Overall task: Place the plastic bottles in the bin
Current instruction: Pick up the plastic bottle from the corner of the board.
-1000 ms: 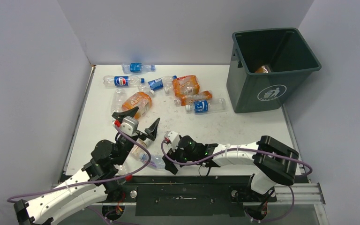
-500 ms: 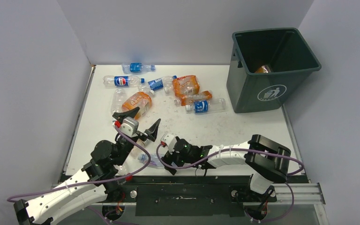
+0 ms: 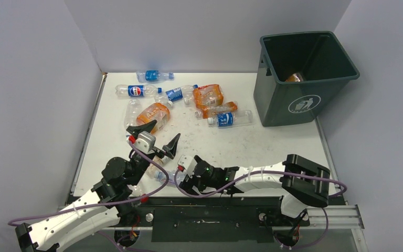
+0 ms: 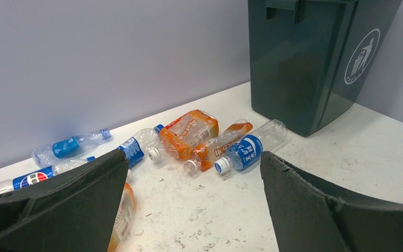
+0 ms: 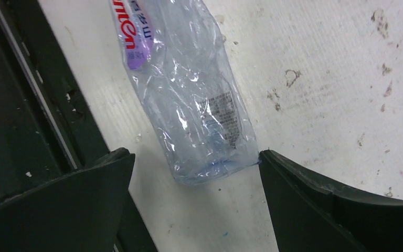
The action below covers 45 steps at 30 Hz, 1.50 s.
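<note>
The dark bin (image 3: pixel 307 79) stands at the back right with an orange bottle (image 3: pixel 294 77) inside; its front also shows in the left wrist view (image 4: pixel 304 63). Several plastic bottles (image 3: pixel 208 96) lie in a cluster at the back centre-left (image 4: pixel 189 134). A crushed clear bottle with a purple label (image 5: pixel 189 105) lies by the table's near edge (image 3: pixel 168 177). My right gripper (image 5: pixel 195 155) is open around that bottle's base, with the right fingertip at its corner (image 3: pixel 181 179). My left gripper (image 3: pixel 156 135) hangs open above the table, empty, facing the cluster (image 4: pixel 193 157).
A black rail (image 5: pixel 26 105) runs along the table's near edge, just beside the right gripper's left finger. Grey walls close in the left, back and right sides. A Pepsi bottle (image 3: pixel 135 91) and a blue-label bottle (image 3: pixel 155 75) lie at the far left back.
My right gripper has turned in place at the crushed clear bottle. The left arm and the other bottles have not moved.
</note>
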{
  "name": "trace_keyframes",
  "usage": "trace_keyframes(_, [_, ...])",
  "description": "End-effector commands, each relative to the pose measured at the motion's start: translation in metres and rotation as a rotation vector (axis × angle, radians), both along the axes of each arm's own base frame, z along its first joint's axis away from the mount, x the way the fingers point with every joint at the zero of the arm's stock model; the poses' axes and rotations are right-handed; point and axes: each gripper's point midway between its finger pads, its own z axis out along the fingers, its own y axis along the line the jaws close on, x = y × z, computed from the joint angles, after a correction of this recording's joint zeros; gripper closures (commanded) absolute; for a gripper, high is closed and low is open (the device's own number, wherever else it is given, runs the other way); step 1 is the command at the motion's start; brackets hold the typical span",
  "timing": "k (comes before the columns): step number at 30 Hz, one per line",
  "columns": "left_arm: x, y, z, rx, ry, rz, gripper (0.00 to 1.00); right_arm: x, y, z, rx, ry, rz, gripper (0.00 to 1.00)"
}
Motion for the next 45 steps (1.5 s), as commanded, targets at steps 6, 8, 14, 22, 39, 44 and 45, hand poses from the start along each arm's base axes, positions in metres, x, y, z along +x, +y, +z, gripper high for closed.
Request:
trace_keyframes(6, [-0.003,0.001,0.012,-0.019,-0.032,-0.009,0.04,-0.001,0.026,0.036,-0.022,-0.191,0.148,0.10])
trace_keyframes(8, [-0.003,0.002,0.013,-0.022,-0.033,-0.006,0.04,0.002,0.031,0.031,-0.065,-0.217,0.161,0.10])
trace_keyframes(14, [-0.004,0.002,0.013,-0.023,-0.036,-0.007,0.04,0.009,0.038,0.009,-0.137,-0.229,0.166,0.10])
trace_keyframes(22, [-0.005,0.001,0.014,-0.024,-0.037,-0.014,0.04,0.004,0.026,-0.013,-0.188,-0.191,0.160,0.08])
trace_keyframes(39, [-0.010,0.008,0.024,-0.091,-0.057,-0.015,0.04,0.013,-0.028,0.089,0.193,-0.186,-0.213,0.78])
trace_keyframes(44, [-0.016,0.008,0.031,-0.136,-0.075,-0.049,0.04,0.022,-0.043,0.166,0.506,-0.234,-0.330,0.95])
trace_keyframes(45, [-0.017,0.006,0.032,-0.139,-0.076,-0.060,0.04,0.024,-0.047,0.178,0.561,-0.244,-0.349,0.95])
